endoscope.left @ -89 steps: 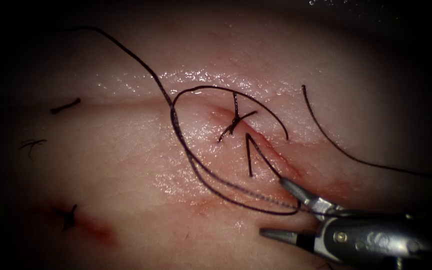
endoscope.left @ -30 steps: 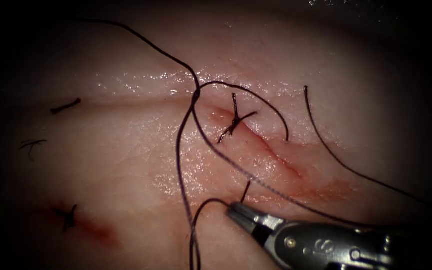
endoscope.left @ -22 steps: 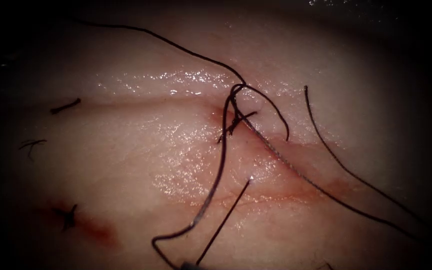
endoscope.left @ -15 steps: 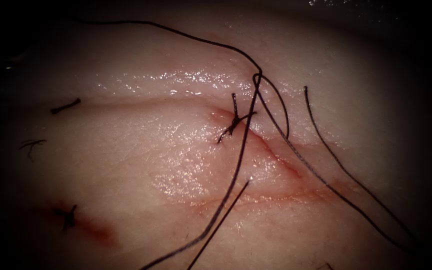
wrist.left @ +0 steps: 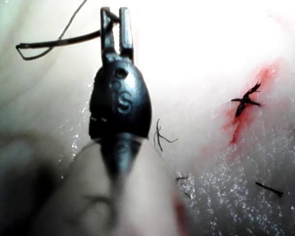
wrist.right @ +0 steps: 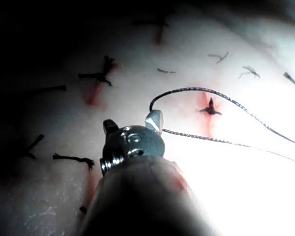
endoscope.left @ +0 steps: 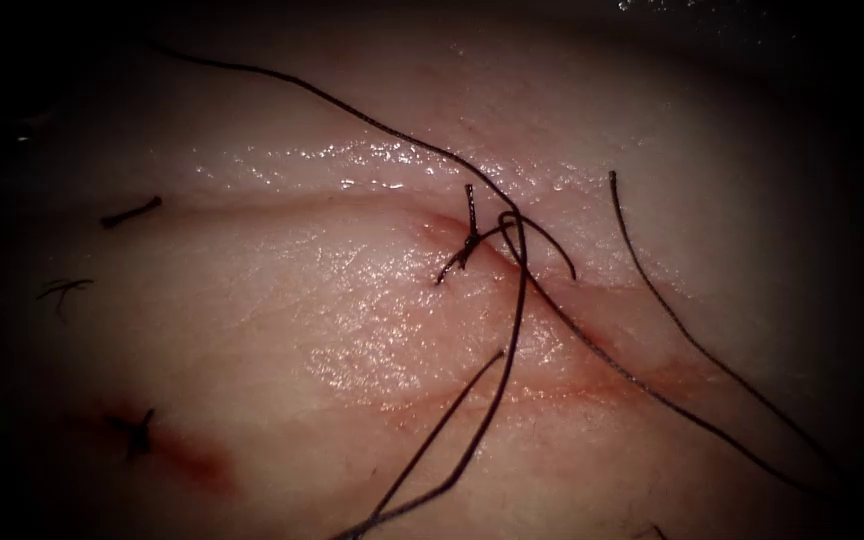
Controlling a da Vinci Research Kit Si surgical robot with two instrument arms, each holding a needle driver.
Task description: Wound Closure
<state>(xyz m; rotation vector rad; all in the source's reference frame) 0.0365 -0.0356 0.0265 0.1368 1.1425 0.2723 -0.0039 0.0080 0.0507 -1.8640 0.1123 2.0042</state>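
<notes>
The left tool (wrist.left: pixel 114 27) is seen with its jaws parted, thread caught at the tip. The right tool (wrist.right: pixel 132 127) is seen with jaws parted, thread held at one tip.

Thread (endoscope.left: pixel 512 300) loops beside the knotted stitch (endoscope.left: pixel 470 240) on the cut (endoscope.left: pixel 562 310); another stitch (endoscope.left: pixel 137 432) sits near the tissue's (endoscope.left: pixel 282 300) lower-left corner.

The tissue (endoscope.left: pixel 282 330) is looking wet and glossy, glinting by the cut (endoscope.left: pixel 552 300). The thread (endoscope.left: pixel 512 330) is showing dark, matt, braided. Both tools, left (wrist.left: pixel 115 29) and right (wrist.right: pixel 132 127), are gleaming as smooth metal.
</notes>
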